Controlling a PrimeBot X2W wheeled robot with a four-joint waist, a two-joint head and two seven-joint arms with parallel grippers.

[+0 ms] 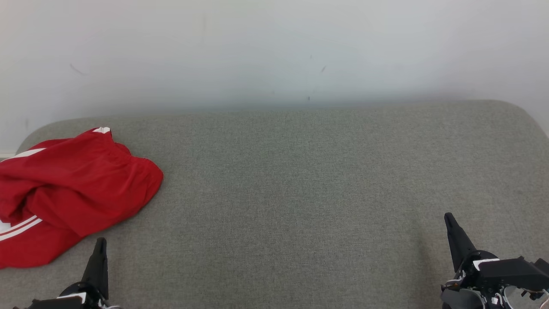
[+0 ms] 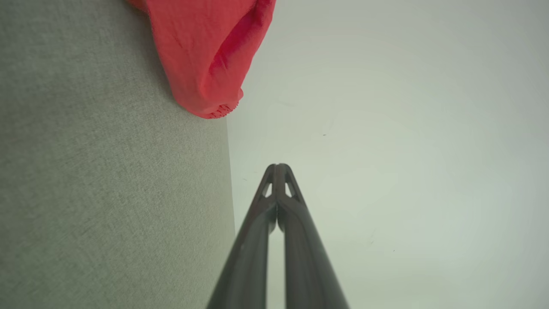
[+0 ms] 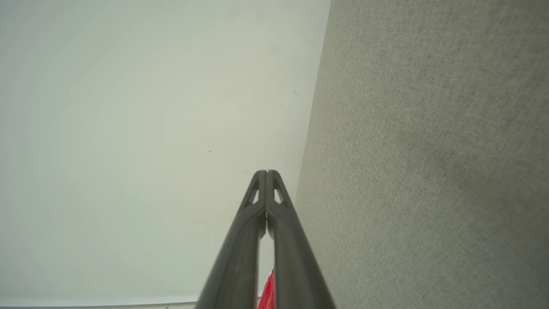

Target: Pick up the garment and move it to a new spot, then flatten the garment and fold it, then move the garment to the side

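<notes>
The garment (image 1: 73, 189) is a red pair of shorts with white stripes, lying crumpled at the far left of the grey fabric surface (image 1: 300, 193). In the left wrist view a red fold of the garment (image 2: 206, 51) hangs near the top. My left gripper (image 1: 100, 243) sits at the lower left, just below the garment's near edge, apart from it, fingers pressed together and empty (image 2: 278, 168). My right gripper (image 1: 448, 216) rests at the lower right, far from the garment, also shut and empty (image 3: 266, 174). A sliver of the red garment (image 3: 268, 294) shows between the right fingers.
A pale wall (image 1: 274, 51) rises directly behind the grey surface. The surface has rounded far corners, and the garment lies close to its left edge. Bare grey fabric stretches across the middle and right.
</notes>
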